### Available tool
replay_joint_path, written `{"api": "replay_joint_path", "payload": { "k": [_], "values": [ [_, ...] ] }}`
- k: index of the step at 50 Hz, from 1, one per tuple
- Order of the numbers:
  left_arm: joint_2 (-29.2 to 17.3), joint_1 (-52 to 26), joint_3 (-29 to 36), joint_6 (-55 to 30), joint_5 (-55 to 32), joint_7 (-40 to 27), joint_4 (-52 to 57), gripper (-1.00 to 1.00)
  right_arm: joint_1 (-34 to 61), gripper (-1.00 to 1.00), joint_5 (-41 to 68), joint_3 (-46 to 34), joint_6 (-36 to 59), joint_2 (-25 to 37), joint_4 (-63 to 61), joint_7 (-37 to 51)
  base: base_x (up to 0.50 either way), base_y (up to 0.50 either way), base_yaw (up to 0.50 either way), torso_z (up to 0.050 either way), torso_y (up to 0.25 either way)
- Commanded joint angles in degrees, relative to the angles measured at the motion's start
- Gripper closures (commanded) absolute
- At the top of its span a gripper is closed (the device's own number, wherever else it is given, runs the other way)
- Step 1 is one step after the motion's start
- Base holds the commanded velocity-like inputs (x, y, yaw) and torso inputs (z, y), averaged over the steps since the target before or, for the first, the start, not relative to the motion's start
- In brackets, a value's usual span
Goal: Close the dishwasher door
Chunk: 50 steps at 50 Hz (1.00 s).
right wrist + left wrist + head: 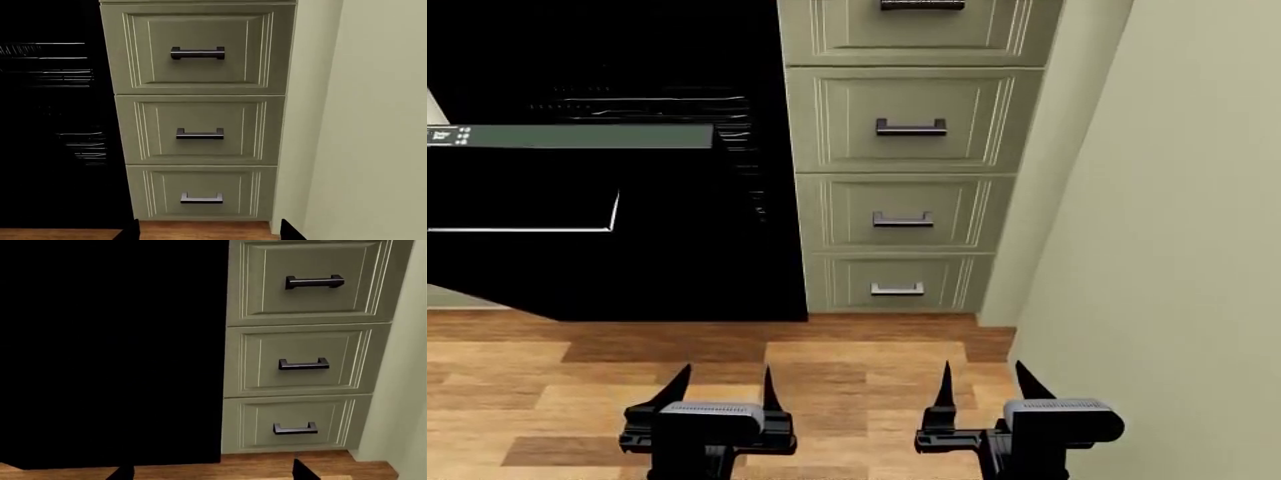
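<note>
The dishwasher door (627, 265) is a glossy black panel that leans outward, partly open, at the left of the head view. Its grey top-edge strip (581, 136) carries small white icons. Wire racks (674, 100) show faintly in the dark cavity behind it. In the left wrist view the same black door (110, 355) fills the left half. My left gripper (721, 385) hangs open above the wooden floor, short of the door's lower right corner. My right gripper (981, 382) is also open and empty, facing the drawers. Only the fingertips (123, 473) (290, 231) show in the wrist views.
A stack of pale green drawers (914, 130) with dark bar handles (198, 52) stands right of the dishwasher. A pale wall (1174, 250) runs close along my right side. Wooden floor (827, 365) lies between me and the cabinets.
</note>
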Motion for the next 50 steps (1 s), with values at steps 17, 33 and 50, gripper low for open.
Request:
{"api": "replay_joint_path", "payload": {
  "k": [17,33,50],
  "values": [
    [-0.6,-0.2,0.8,0.0,-0.6,-0.7,0.0,-1.0,-0.1,-1.0,0.6,-0.7,-0.1,0.7,-0.4,0.8,0.0,0.0,0.0,-0.05,0.0],
    [-0.9,-0.4,1.2,-0.1,-0.9,-1.1,-0.1,-1.0,0.1,-1.0,0.9,-1.2,-0.2,1.0,-0.2,1.1,0.0,0.0,0.0,-0.05,0.0],
    [-1.3,-0.4,1.7,0.0,-1.2,-1.5,-0.1,-1.0,0.1,-1.0,1.0,-1.7,-0.3,1.4,-0.4,1.6,0.0,0.0,0.0,-0.05,0.0]
  ]
}}
